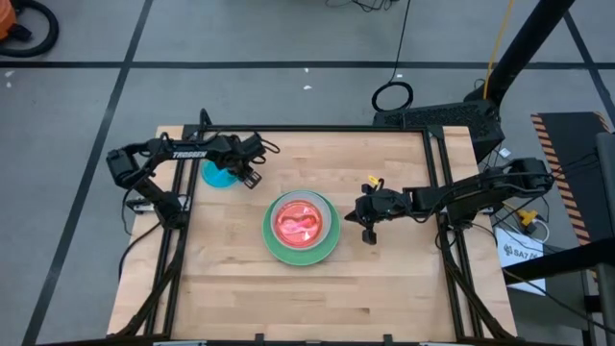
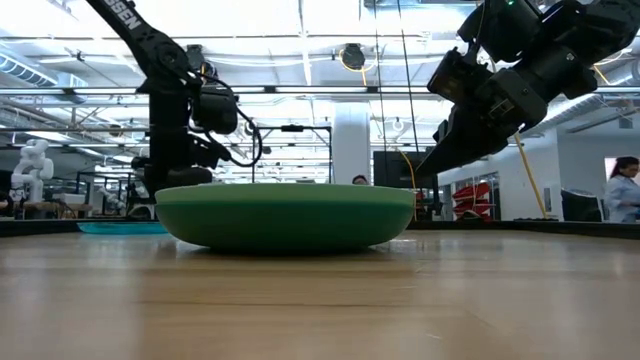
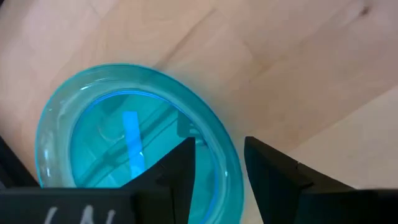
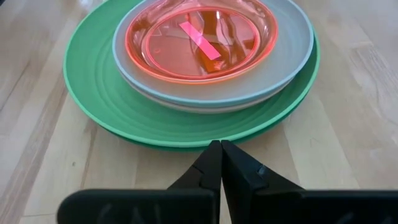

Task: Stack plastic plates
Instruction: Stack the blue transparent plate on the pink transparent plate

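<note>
A stack of plates (image 1: 301, 227) rests on the middle of the table. A large green plate (image 4: 99, 93) is at the bottom, a light blue one (image 4: 292, 43) sits above it, and a translucent pink-red small one (image 4: 199, 31) is on top. A small translucent blue plate (image 3: 124, 137) lies flat near the table's far left corner (image 1: 217, 176). My left gripper (image 3: 217, 144) is open above this plate's rim, one finger over the inside and one outside. My right gripper (image 4: 221, 149) is shut, raised just right of the stack (image 1: 368, 219).
Bare wood (image 1: 231, 288) lies all around the stack. Black frame rails (image 1: 444, 192) run along the table's left and right sides. Beyond the far edge, a person (image 2: 622, 190) stands in the room.
</note>
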### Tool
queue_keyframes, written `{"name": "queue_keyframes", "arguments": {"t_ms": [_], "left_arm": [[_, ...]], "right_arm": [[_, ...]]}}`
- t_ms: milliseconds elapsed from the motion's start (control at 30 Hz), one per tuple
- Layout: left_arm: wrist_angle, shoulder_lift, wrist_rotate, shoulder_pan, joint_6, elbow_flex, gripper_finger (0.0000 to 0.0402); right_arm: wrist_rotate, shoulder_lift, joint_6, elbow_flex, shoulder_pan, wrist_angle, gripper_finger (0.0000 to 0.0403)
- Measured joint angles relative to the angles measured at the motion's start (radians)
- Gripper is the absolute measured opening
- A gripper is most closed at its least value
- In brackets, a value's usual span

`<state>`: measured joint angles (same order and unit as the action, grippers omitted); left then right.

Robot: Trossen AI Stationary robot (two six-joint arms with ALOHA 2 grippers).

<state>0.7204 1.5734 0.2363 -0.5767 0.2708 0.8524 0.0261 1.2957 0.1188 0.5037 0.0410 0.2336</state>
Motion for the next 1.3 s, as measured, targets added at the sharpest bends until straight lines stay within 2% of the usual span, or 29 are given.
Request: {"name": "queue_keyframes", "arguments": {"t_ms": [600, 967, 1300], "left_arm": [[-0.027, 0.01, 0.001, -0.002, 0.024, 0.0, 0.0145], [-0.049, 0.088, 0.005, -0.005, 0.026, 0.004, 0.0145], [-0.064, 0.095, 0.034, 0.006, 0.028, 0.002, 0.0145]], "right_arm": [[0.0, 0.0, -0.001, 0.0, 0.0, 0.0, 0.0006], [-0.001, 0.0, -0.003, 0.0, 0.0, 0.0, 0.0006], [-0.001, 0.0, -0.001, 0.0, 0.0, 0.0, 0.0006]]}}
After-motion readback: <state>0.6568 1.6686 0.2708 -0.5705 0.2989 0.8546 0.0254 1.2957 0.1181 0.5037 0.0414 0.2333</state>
